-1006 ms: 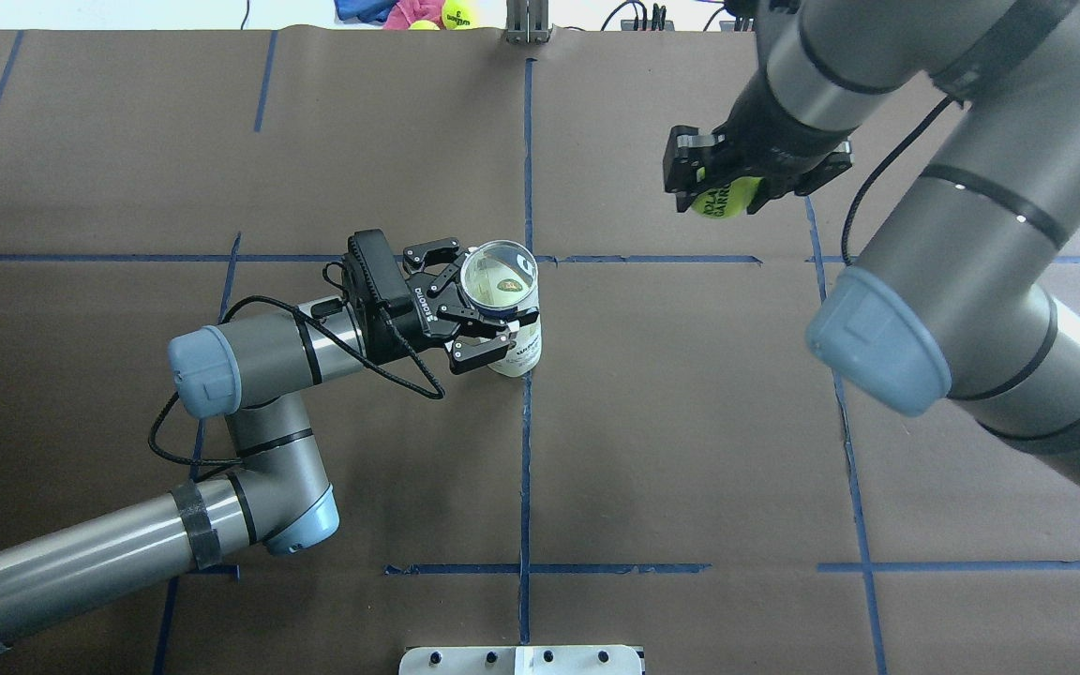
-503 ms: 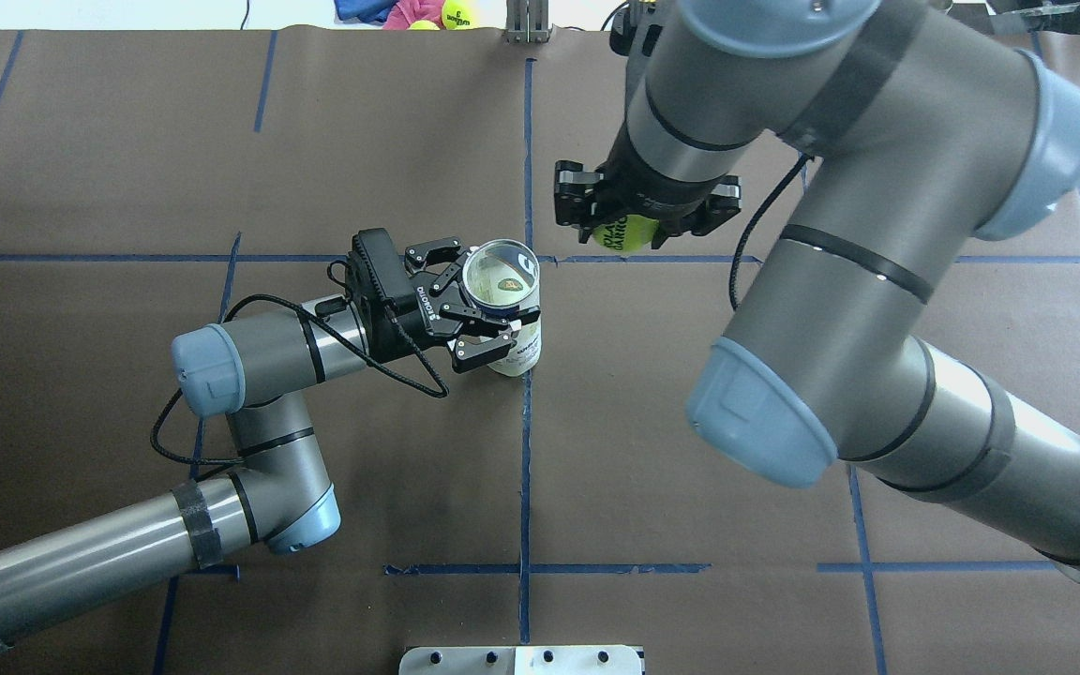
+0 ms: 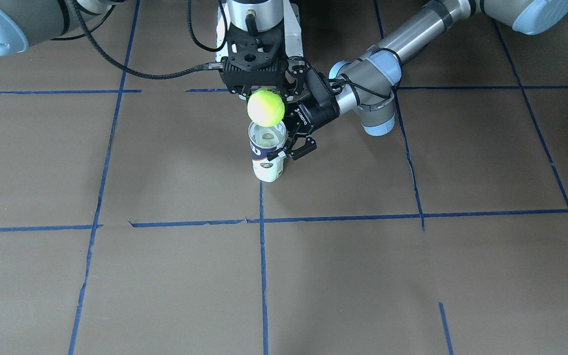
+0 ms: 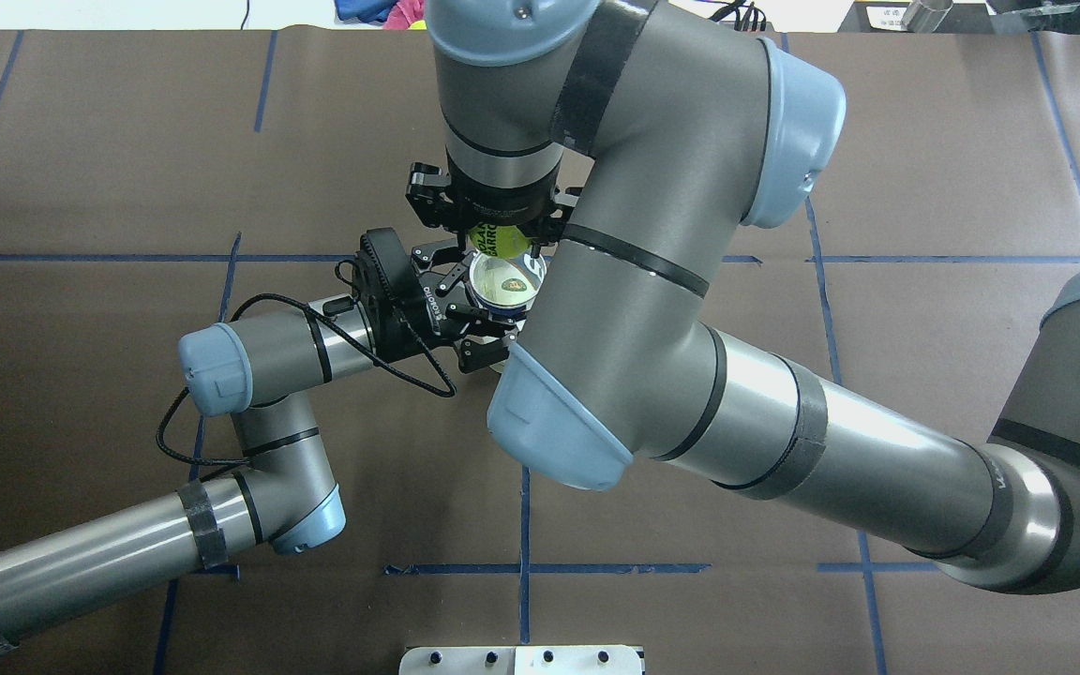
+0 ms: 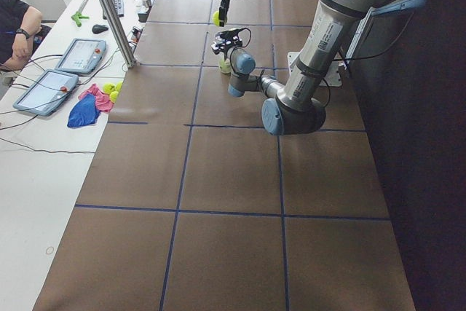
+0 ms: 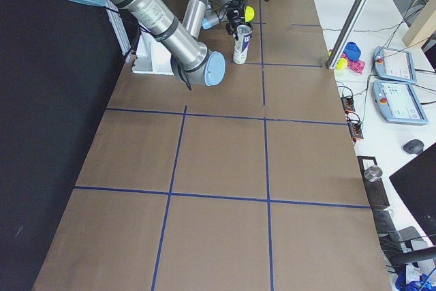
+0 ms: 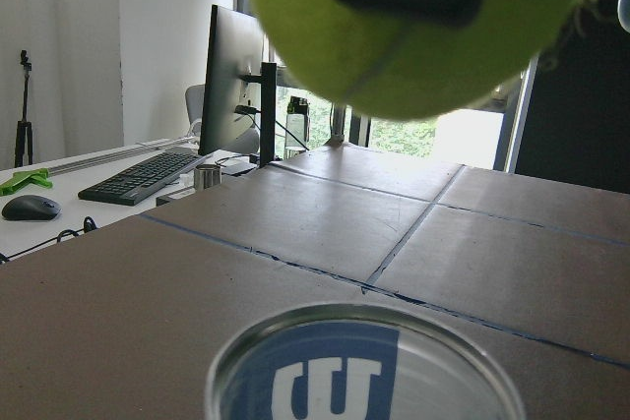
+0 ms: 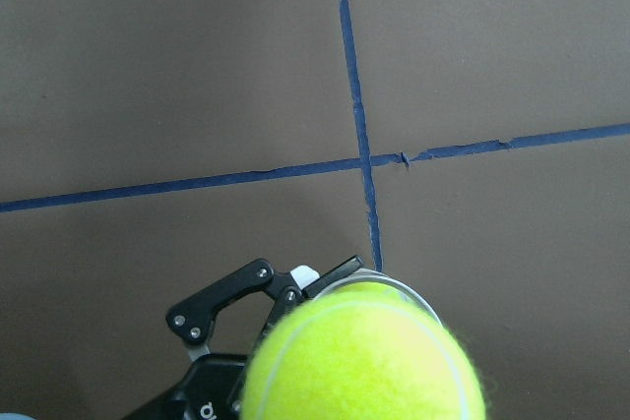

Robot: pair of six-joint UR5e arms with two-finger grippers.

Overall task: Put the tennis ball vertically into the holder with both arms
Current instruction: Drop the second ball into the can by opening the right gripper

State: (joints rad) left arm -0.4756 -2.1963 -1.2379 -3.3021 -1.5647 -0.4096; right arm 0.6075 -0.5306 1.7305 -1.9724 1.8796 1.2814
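From the front-facing camera, the slim cylindrical white-and-navy holder (image 3: 266, 160) stands upright on the brown paper-covered table (image 3: 412, 276), well away from every edge and about midway between its left and right ends. The black left gripper (image 3: 284, 145) pinches the holder's upper body, a jaw on either side. The black right gripper (image 3: 263, 92) points down, its jaws clamped on the fuzzy yellow-green tennis ball (image 3: 266, 109), which is just above the holder's open mouth.

From overhead, the tennis ball (image 4: 495, 240) shows at the far rim of the holder (image 4: 500, 281). The left gripper (image 4: 467, 305) wraps around the holder.

In the left wrist view, the tennis ball (image 7: 413, 46) hangs apart from the holder (image 7: 359, 371) below it.

In the right wrist view, the tennis ball (image 8: 364, 356) hides most of the holder's mouth.
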